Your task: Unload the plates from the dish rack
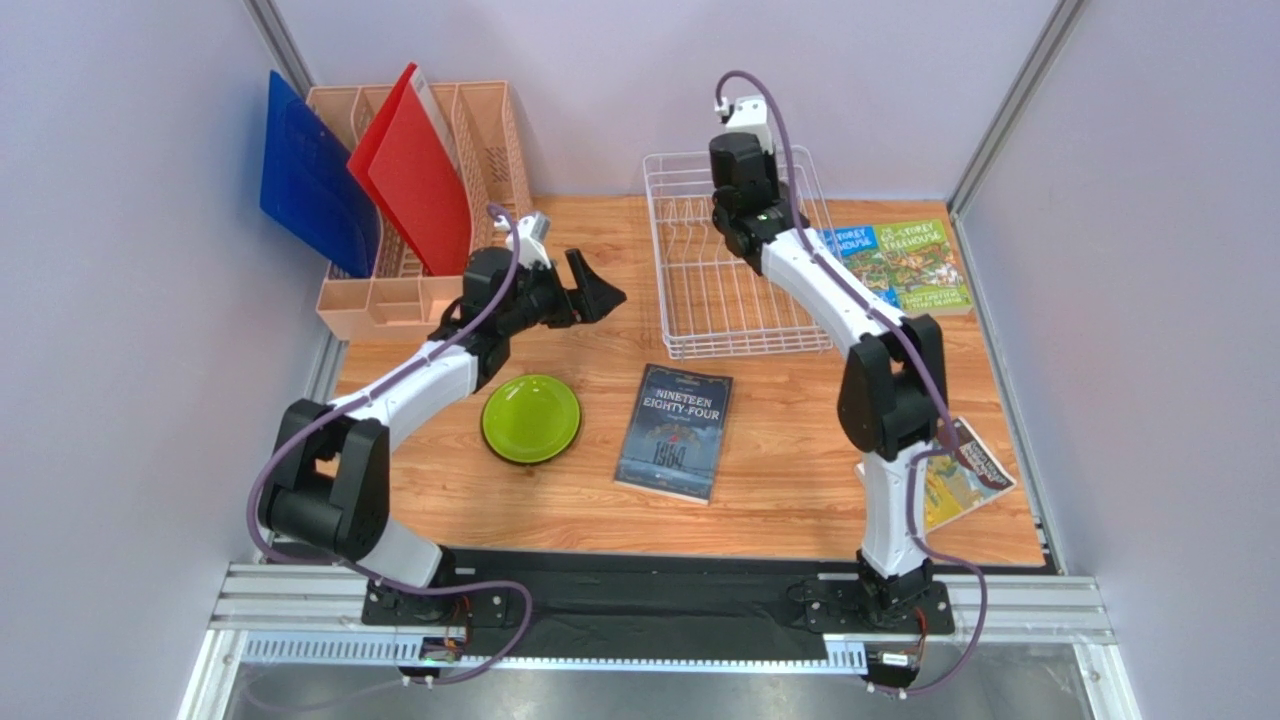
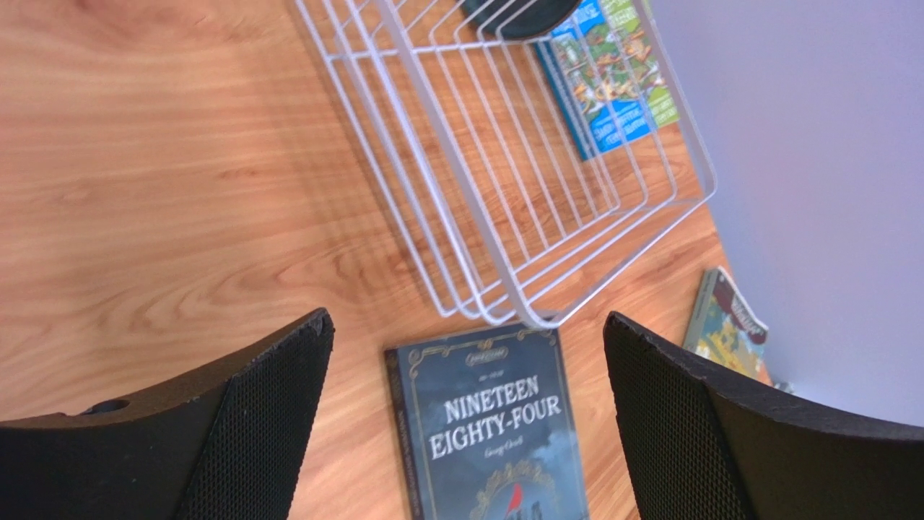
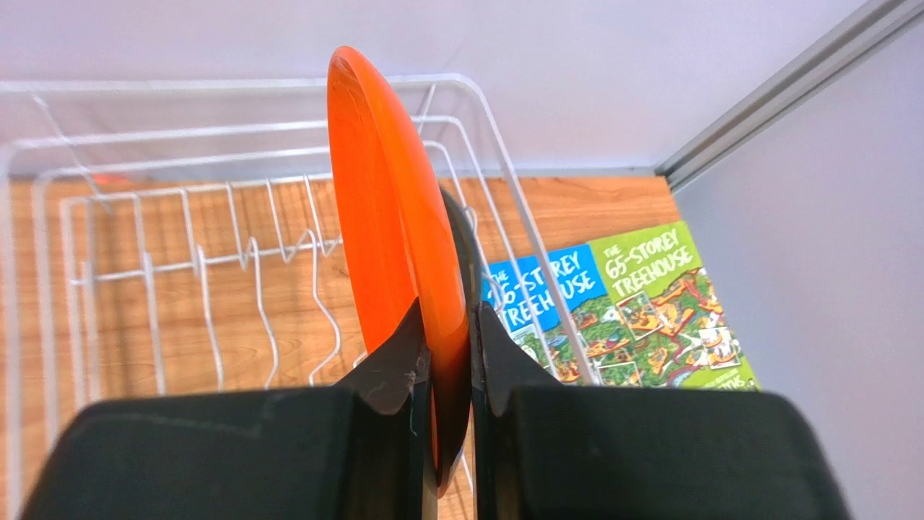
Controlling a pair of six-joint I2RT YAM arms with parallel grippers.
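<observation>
The white wire dish rack point(image 1: 657, 255) stands at the back middle of the table. My right gripper point(image 3: 447, 320) is over it, shut on the rim of the upright orange plate point(image 3: 380, 184). The orange plate's underside is dark; only its edge shows. It also shows as a dark shape in the left wrist view point(image 2: 521, 13). The lime green plate point(image 1: 531, 417) lies flat on the table, front left. My left gripper point(image 1: 594, 282) is open and empty, left of the rack point(image 2: 539, 321). The dark red plate is out of view.
A salmon-pink organiser point(image 1: 451, 135) with a blue board point(image 1: 313, 173) and a red board point(image 1: 409, 173) stands back left. A dark book point(image 1: 673, 432) lies in front of the rack, green-blue books point(image 1: 902, 266) lie to its right, and another book point(image 1: 962, 473) lies front right.
</observation>
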